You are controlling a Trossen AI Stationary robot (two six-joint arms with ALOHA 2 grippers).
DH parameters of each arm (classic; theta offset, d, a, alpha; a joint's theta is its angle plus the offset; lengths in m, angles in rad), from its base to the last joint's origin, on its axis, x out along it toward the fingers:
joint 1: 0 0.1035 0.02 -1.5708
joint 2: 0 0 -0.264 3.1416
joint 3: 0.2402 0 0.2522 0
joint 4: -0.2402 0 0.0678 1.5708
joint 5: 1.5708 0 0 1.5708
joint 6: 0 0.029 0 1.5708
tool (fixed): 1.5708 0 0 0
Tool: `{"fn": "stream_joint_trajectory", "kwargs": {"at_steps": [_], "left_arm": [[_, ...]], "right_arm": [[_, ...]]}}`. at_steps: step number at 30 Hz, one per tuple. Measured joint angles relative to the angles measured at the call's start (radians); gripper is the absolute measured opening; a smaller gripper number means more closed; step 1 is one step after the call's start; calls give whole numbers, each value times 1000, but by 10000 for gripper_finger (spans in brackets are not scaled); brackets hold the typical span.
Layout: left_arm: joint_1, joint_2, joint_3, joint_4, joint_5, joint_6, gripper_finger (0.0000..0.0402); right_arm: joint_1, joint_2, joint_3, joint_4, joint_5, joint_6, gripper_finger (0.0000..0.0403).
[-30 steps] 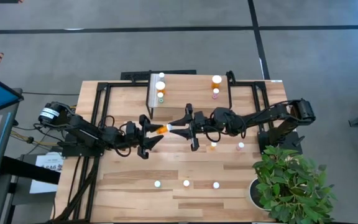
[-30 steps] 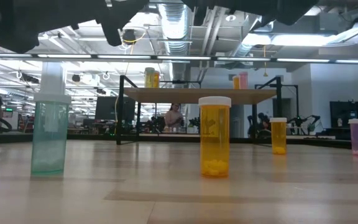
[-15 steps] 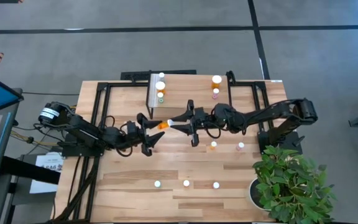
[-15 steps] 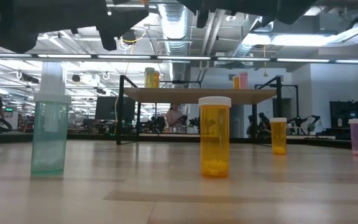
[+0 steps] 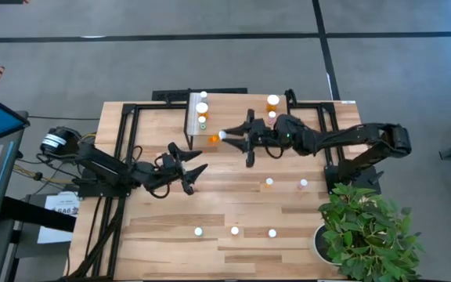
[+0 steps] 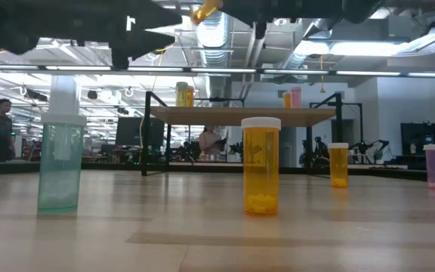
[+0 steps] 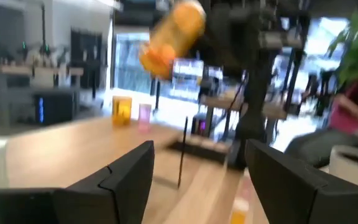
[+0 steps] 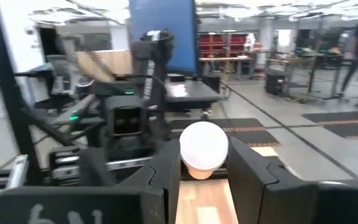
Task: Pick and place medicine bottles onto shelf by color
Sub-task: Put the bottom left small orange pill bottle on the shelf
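My right gripper (image 5: 224, 137) is shut on a small orange medicine bottle (image 5: 216, 139) with a white cap. It holds the bottle in the air beside the shelf's (image 5: 237, 110) near left corner. The left wrist view shows that bottle (image 7: 171, 34) high up, tilted. My left gripper (image 5: 193, 168) stands open and holds nothing, nearer the table's front and left of the bottle. Several bottles stand on the shelf, among them two white-capped ones (image 5: 202, 108) (image 5: 272, 100). Other bottles stand upright on the table, such as a green one (image 6: 60, 162) and an orange one (image 6: 261, 166). My right gripper pinches the orange bottle at its capped end (image 8: 190, 169) between its two fingers (image 8: 163, 180). The fingers come about level from the table's right and lie along the bottle. The white cap (image 8: 204, 144) faces the wrist. The orange body (image 5: 213, 140) sticks out past the fingertips, clear of table and shelf.
Three white-capped bottles (image 5: 235, 231) stand in a row near the table's front edge, and two more (image 5: 268, 182) (image 5: 303, 184) stand right of centre. A potted plant (image 5: 366, 231) fills the near right corner. Black frame bars (image 5: 124, 133) run along the table's left side.
The orange bottle was between both grippers at the table's middle. My left gripper has spread its fingers, come off the bottle and turned in place. My right gripper has carried the bottle up and toward the far edge, to the shelf's near left corner.
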Motion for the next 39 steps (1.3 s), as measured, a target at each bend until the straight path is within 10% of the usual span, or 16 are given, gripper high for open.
{"fn": "stream_joint_trajectory", "kwargs": {"at_steps": [11, 39], "left_arm": [[-4, -371, 0, -727, 63, -309, 241], [-31, -397, 0, -839, 76, -340, 241]], "right_arm": [[-180, 15, 152, -351, 1, -38, 123], [-377, 468, 792, -1017, -3, -118, 125]]}}
